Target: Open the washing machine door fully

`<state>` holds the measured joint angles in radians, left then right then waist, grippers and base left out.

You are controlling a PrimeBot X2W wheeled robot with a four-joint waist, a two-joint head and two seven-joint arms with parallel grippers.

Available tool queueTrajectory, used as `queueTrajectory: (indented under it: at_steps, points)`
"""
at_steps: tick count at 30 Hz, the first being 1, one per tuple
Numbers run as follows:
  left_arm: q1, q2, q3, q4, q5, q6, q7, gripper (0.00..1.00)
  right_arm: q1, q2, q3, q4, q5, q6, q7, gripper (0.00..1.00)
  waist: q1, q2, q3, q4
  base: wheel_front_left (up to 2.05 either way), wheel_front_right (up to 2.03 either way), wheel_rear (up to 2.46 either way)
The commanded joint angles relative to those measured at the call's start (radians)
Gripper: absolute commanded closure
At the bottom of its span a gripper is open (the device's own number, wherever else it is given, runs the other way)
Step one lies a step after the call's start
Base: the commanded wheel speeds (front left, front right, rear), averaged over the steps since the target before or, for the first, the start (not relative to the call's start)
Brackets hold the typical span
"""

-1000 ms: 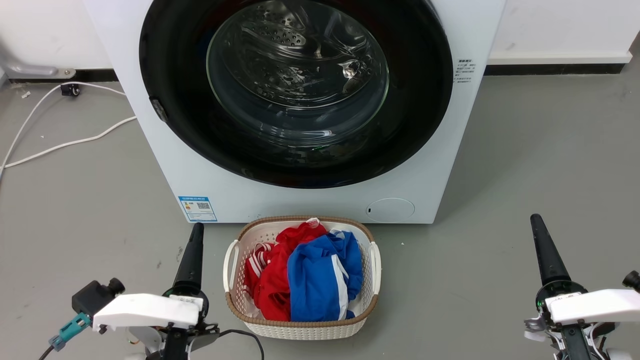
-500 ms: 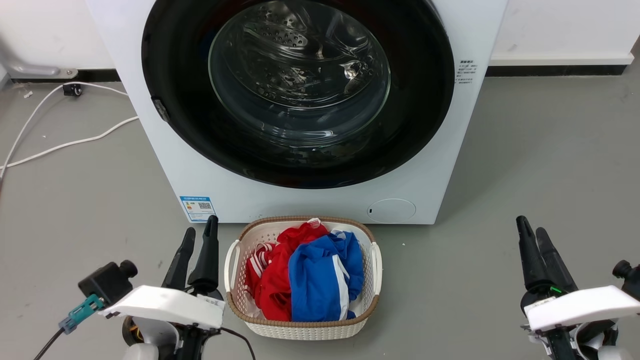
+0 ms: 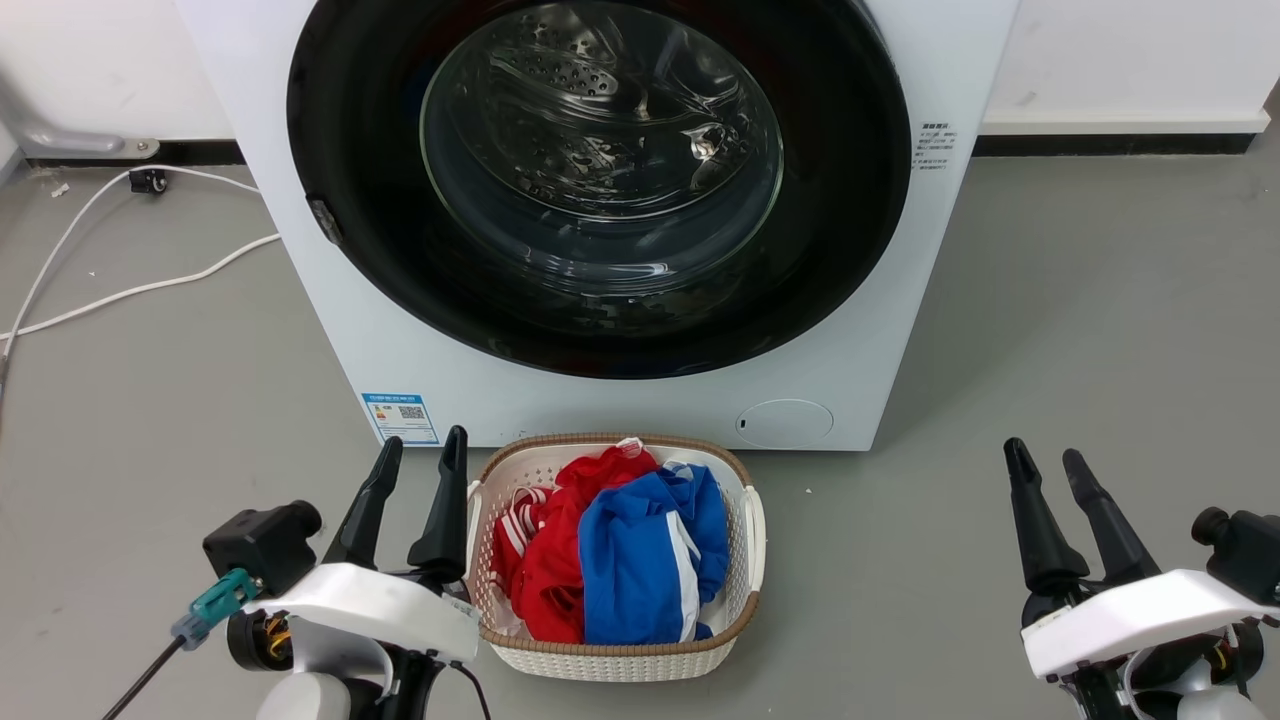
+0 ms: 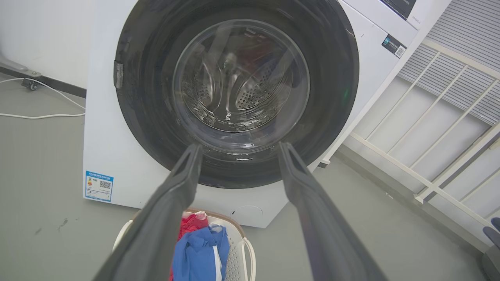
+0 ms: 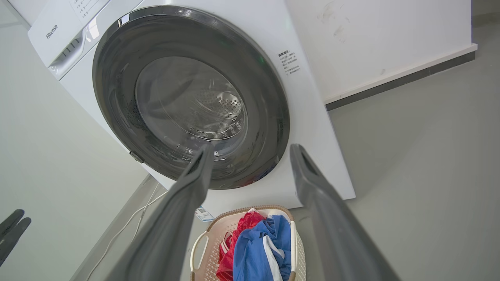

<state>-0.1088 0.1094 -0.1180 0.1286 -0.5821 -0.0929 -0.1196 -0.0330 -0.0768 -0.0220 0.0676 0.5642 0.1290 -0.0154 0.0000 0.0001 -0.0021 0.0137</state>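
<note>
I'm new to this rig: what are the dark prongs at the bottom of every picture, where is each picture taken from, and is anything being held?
The prongs are the fingers of a two-armed robot's grippers. The head view looks down from its head at the left gripper and right gripper, both open and holding nothing. Each wrist view looks along one gripper's fingers. Ahead is the round black washing machine door, apparently shut. On the floor before it sits a basket of red and blue clothes.

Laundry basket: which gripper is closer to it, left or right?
Left. The left gripper sits right beside the laundry basket, at its left rim; the right gripper is far off to its right.
</note>
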Motion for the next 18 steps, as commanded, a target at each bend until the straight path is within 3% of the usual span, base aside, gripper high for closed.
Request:
queueTrajectory:
  at_steps: [1, 18]
  points:
    - [-0.024, 0.011, -0.011, -0.009, 0.036, 0.006, -0.011, 0.00, 0.001, -0.005, 0.003, -0.019, -0.039, 0.002, 0.000, 0.00, 0.0000, -0.0001, -0.001, 0.000, 0.00, 0.00, 0.00]
    - [-0.028, 0.036, -0.053, 0.021, 0.190, 0.051, -0.053, 0.00, 0.024, 0.011, -0.018, -0.068, -0.226, 0.002, 0.013, 0.00, 0.0000, -0.0001, -0.005, 0.000, 0.00, 0.00, 0.00]
